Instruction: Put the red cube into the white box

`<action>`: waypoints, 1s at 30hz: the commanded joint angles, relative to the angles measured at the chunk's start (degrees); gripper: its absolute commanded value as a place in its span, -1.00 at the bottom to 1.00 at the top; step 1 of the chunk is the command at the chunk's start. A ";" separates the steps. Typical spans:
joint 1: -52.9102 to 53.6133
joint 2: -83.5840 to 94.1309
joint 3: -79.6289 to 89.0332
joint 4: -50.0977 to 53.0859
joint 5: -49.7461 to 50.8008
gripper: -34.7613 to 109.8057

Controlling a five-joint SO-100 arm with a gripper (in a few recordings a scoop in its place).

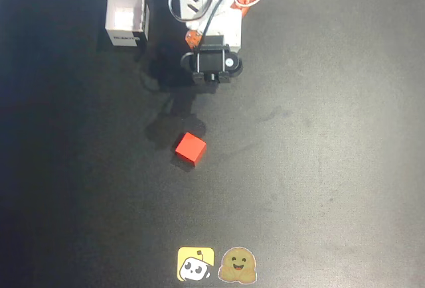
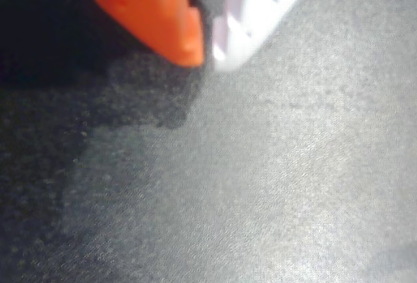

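Black matting covers the table (image 1: 332,168) in the overhead view. The red cube (image 1: 190,148) lies near the middle of the mat, turned slightly off square, with nothing touching it. The white box (image 1: 126,17) stands at upper left, open side up, its dark label on the wall facing the bottom of the picture; it is well apart from the cube. Two stickers (image 1: 216,265) sit at the bottom edge. The arm (image 1: 212,29) is folded close to its base at top centre, its wrist camera housing above the mat between base and cube. This pose appears to be a starting position: the cube is free and the box is empty, so the pick is not yet begun.

In the wrist view, the gripper (image 2: 207,47) hangs over bare mat. The orange finger (image 2: 153,9) and the white finger (image 2: 260,2) meet at their tips, so the jaws are pressed together and hold nothing. The next move likely requires spreading them and reaching forward toward the cube.
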 commanded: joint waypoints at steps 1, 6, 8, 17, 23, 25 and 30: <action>0.44 0.35 -0.18 0.09 -0.26 -0.52; 0.44 0.35 -0.18 0.09 -0.26 -0.52; 0.44 0.35 -0.18 0.09 -0.26 -0.52; 0.62 0.35 -0.18 0.09 -0.35 -0.52; 0.53 0.35 -0.35 -1.93 -0.62 -0.52; 0.53 0.35 -0.97 -3.60 -1.05 -0.52; 0.44 -0.62 -2.37 -7.21 -1.05 -0.52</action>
